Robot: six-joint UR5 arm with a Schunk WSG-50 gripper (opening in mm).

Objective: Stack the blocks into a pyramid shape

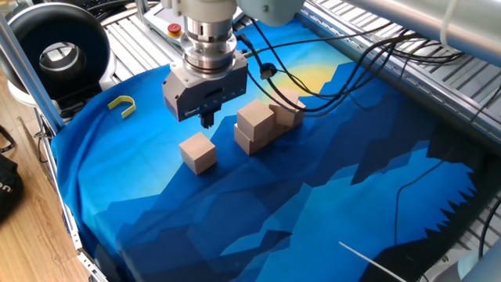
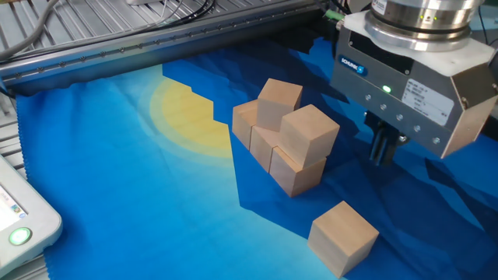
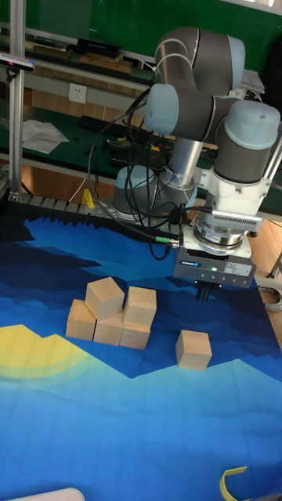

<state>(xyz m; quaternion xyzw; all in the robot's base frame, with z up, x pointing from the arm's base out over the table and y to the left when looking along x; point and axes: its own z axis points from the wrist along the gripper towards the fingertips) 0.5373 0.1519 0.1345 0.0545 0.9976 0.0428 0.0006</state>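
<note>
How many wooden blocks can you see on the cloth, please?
6 blocks: three form a bottom row, two sit on top of them, and one lies alone. The pile seems to hide none.
</note>
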